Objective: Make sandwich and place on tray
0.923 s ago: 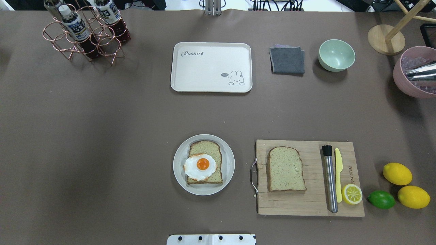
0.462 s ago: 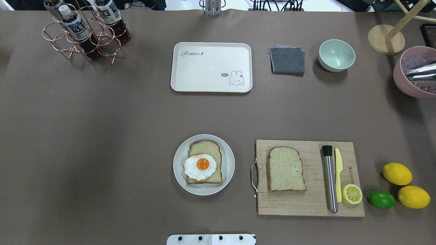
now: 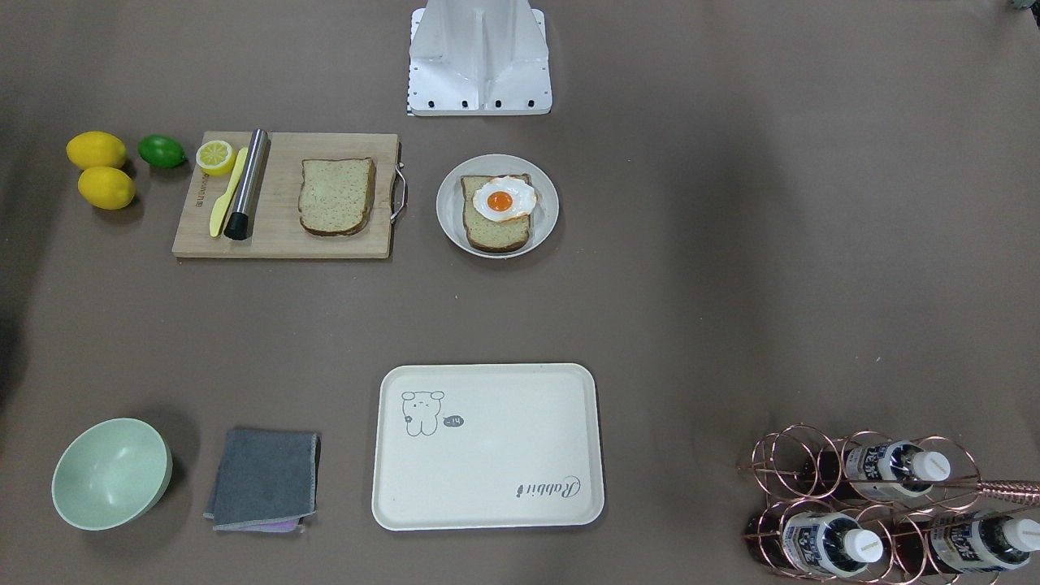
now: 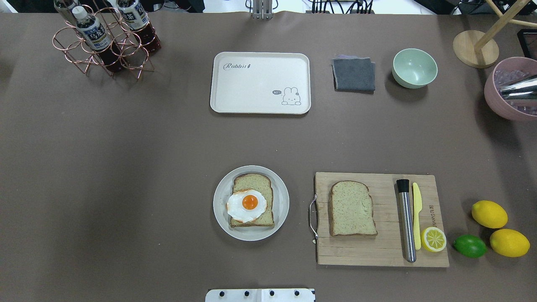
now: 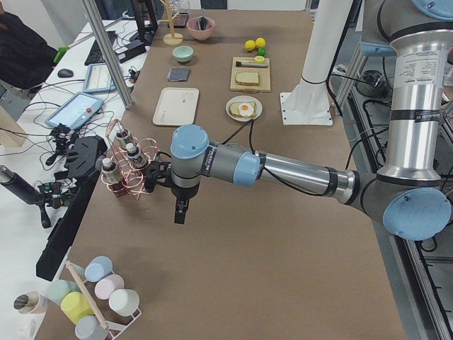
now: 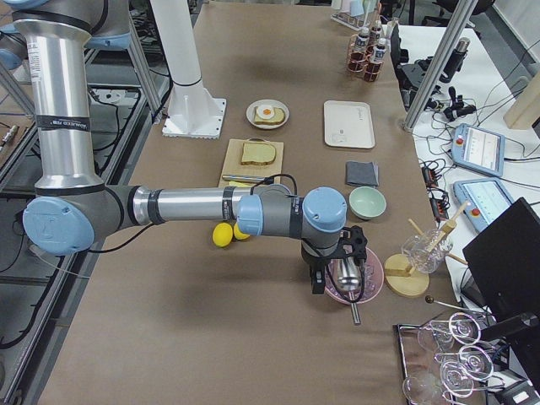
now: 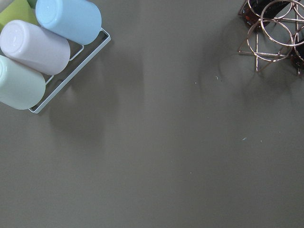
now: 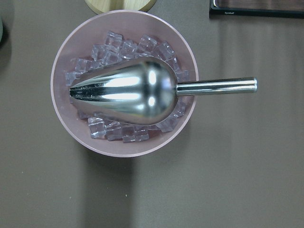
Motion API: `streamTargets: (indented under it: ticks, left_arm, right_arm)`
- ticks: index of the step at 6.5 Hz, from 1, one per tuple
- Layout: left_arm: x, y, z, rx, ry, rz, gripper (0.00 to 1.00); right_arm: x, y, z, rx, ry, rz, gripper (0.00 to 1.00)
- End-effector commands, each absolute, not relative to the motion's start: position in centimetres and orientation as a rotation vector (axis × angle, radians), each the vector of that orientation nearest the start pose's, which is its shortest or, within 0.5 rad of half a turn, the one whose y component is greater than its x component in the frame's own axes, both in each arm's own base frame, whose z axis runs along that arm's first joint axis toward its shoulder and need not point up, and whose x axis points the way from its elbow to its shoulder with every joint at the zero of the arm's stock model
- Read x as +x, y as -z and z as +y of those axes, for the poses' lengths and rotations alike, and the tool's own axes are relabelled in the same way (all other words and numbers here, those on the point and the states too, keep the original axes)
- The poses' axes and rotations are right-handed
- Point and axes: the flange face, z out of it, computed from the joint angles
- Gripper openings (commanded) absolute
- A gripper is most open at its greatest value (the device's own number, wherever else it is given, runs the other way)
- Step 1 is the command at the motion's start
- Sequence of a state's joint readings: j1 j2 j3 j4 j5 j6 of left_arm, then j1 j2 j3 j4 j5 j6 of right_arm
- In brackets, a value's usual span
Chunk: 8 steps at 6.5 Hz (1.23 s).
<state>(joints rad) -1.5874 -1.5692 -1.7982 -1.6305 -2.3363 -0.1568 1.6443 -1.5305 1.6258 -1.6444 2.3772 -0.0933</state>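
The sandwich is not assembled yet: one bread slice (image 4: 254, 182) lies on the round plate (image 4: 282, 209) with the fried egg (image 4: 246, 205) on top, and the second slice (image 4: 351, 208) lies flat on the cutting board (image 4: 377, 249) just beside it. The tray (image 4: 260, 82) is well apart, farther across the worktop (image 4: 126, 167). I judge the bread light, soft and a little floppy and the egg slippery, so a hold at the crust edge seems safest. The left end effector (image 5: 180, 211) hangs near the bottle rack (image 5: 131, 170), and the right end effector (image 6: 318, 282) hangs over the pink ice bowl (image 8: 57, 95). I cannot tell how far either one is open.
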Motion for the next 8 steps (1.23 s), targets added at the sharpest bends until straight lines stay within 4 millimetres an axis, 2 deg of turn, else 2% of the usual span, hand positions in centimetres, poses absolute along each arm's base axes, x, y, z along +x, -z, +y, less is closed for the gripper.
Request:
streamTargets:
  ticks: [1, 2, 3, 4, 5, 6, 7, 8]
  left_arm:
    - [-4.6, -51.8, -50.0, 0.225, 0.022, 0.790, 0.98]
    - [-1.7, -49.4, -50.9, 0.232, 0.040, 0.817, 0.98]
    - [3.3, -47.7, -51.0, 0.255, 0.030, 0.861, 0.98]
    - [7.1, -46.3, -50.7, 0.267, 0.047, 0.917, 0.98]
    - [9.6, -45.0, -50.5, 0.260, 0.059, 0.958, 0.98]
    - [11.8, -43.6, -50.6, 0.253, 0.066, 0.990, 0.98]
    - [13.7, -41.2, -51.5, 0.235, 0.100, 1.021, 0.98]
    - [16.2, -39.3, -51.9, 0.229, 0.106, 1.033, 0.98]
  right_arm:
    - [9.1, -60.3, -51.6, 0.103, 0.050, -0.804, 1.00]
    - [8.6, -59.6, -51.8, 0.113, 0.058, -0.855, 1.00]
    - [8.3, -58.5, -52.2, 0.131, 0.070, -0.887, 1.00]
    - [6.8, -57.1, -53.2, 0.141, 0.107, -0.890, 1.00]
    - [5.0, -54.7, -53.7, 0.156, 0.127, -0.894, 1.00]
    - [2.1, -51.3, -53.5, 0.138, 0.089, -0.906, 1.00]
    - [-1.3, -48.2, -53.0, 0.122, 0.080, -0.916, 1.00]
    - [-4.6, -46.0, -52.3, 0.096, 0.076, -0.923, 1.00]
